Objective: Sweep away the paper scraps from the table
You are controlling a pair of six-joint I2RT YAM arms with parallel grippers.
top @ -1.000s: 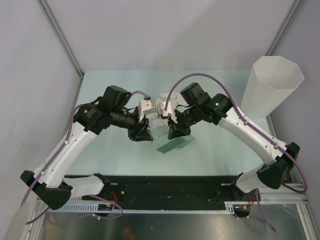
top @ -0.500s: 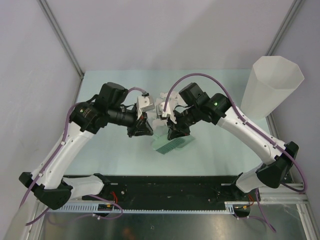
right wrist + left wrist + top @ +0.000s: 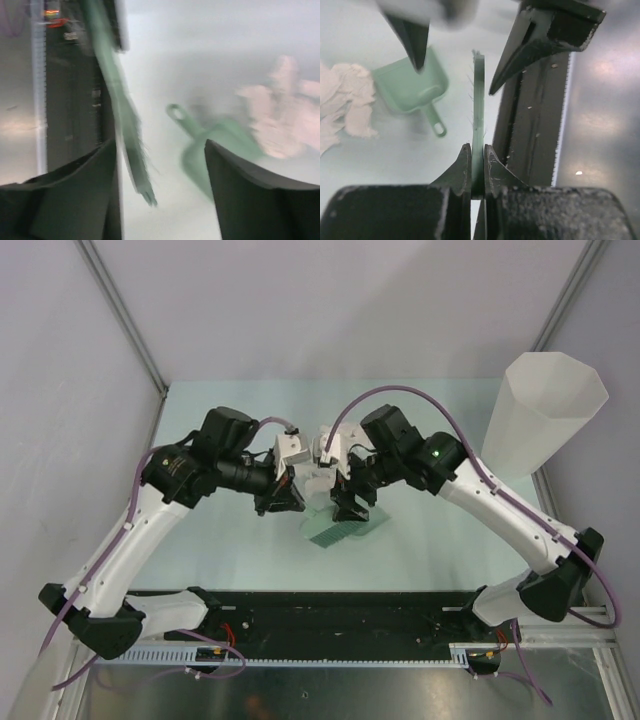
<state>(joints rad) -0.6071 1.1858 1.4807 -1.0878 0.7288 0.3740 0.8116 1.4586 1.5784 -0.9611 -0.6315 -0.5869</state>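
A slim green brush (image 3: 478,100) stands on edge between my two grippers, bristles toward the table (image 3: 440,535). My left gripper (image 3: 477,146) is shut on its handle end. In the top view the brush (image 3: 338,531) hangs just below both grippers. My right gripper (image 3: 160,144) is open, its fingers either side of the brush (image 3: 125,125) without touching it. A green dustpan (image 3: 412,85) lies flat on the table beneath. The paper scraps (image 3: 345,105) are piled at its mouth. The right wrist view shows the dustpan (image 3: 220,145) and the scraps (image 3: 280,115) blurred.
A tall white faceted bin (image 3: 545,415) stands at the table's back right corner. A black rail (image 3: 330,612) runs along the near edge, in front of the brush. Grey walls close in both sides and the back.
My left gripper has shut on the brush. My right gripper, shut on the brush before, has opened and let go of it. The brush has stayed roughly in place.
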